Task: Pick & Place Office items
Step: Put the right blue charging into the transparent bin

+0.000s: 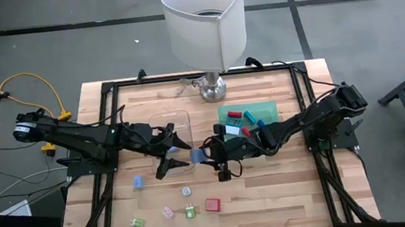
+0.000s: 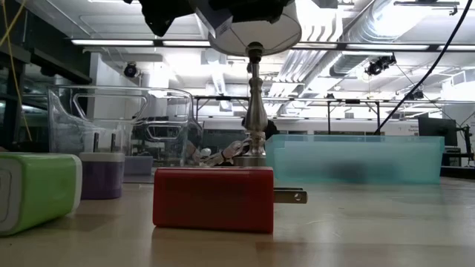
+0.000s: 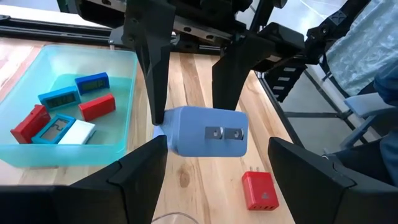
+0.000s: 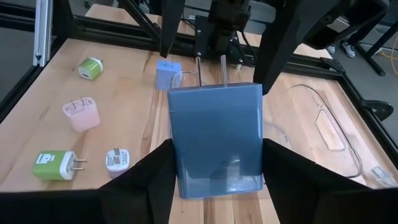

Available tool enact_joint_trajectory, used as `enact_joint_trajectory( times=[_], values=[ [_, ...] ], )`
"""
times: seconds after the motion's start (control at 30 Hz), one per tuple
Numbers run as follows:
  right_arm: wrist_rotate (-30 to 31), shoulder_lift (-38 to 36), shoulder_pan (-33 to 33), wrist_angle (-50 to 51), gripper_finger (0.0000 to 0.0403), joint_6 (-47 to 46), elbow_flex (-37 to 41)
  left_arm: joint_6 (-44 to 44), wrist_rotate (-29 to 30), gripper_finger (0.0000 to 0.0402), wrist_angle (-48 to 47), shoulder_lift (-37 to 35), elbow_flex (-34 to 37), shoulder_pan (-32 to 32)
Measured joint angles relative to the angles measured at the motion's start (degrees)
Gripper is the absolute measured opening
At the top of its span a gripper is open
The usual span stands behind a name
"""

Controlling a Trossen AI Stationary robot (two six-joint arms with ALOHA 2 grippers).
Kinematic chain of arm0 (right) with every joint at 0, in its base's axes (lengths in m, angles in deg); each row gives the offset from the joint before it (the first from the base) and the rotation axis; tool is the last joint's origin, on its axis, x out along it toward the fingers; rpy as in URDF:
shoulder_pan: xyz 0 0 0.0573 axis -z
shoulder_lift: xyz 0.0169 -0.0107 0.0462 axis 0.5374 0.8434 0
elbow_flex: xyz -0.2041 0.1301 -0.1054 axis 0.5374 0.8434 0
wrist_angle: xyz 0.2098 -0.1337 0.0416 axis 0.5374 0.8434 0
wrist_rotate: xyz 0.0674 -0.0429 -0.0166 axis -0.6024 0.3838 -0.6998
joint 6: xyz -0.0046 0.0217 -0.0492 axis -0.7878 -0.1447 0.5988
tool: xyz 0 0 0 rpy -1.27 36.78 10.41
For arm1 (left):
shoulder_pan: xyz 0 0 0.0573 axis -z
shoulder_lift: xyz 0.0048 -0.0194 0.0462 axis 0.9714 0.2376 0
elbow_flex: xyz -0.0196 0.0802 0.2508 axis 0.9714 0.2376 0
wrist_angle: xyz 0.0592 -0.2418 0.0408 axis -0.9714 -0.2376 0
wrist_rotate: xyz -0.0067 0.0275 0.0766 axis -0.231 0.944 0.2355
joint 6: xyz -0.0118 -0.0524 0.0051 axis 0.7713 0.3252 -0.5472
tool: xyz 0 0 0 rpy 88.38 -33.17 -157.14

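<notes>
My right gripper [image 1: 209, 155] reaches in from the table's right and is shut on a blue plug block [image 4: 214, 134] held above mid-table. Its two metal prongs [image 3: 224, 133] point at my left gripper [image 1: 173, 156]. That gripper stands open just to the block's left, its fingertips [image 3: 155, 149] short of the block. More office items lie flat on the near part of the table: a small blue one [image 1: 138, 182], a white one [image 1: 186, 192], a red one [image 1: 212, 204], a pink one [image 1: 168, 212] and two green ones [image 1: 190, 212]. My right gripper pinches the blue block by its two narrow long sides [image 4: 177, 168], on the half away from the prongs. The fingers [image 4: 155, 180] come from the table's right, slanting a little downward, and lie along the block. The block is lifted clear of the table, broad face up.
A clear plastic tray [image 1: 169, 121] sits behind my left gripper. A green translucent tray [image 1: 267, 108] at the back right holds several red and blue pieces. A lamp [image 1: 203, 22] stands at the far edge. A dark frame rail [image 1: 106, 140] runs around the table.
</notes>
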Motion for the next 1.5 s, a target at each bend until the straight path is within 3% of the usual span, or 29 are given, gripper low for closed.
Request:
enact_joint_trajectory(
  times=[0.37, 0.77, 1.13, 1.5],
  values=[
    [-0.02, 0.00, -1.02, 0.07, 0.0196, -0.04, 0.00, -0.03, 0.09, 0.0273, 0.68, 0.00, 0.00, 0.00],
    [3.08, -0.02, -3.58, 0.09, 0.0195, 0.17, 0.00, -8.53, 0.22, 0.0273, 1.08, 0.02, 0.00, 0.00],
    [5.90, -4.70, -4.05, 0.65, 0.0195, 0.42, 0.07, -16.65, 0.24, 0.0273, 1.53, 0.02, 0.00, 0.00],
    [5.81, -5.36, -4.07, -2.49, 0.0196, 1.98, 0.07, -19.71, 2.88, 0.0273, 10.47, 2.82, 0.00, 0.00]
  ],
)
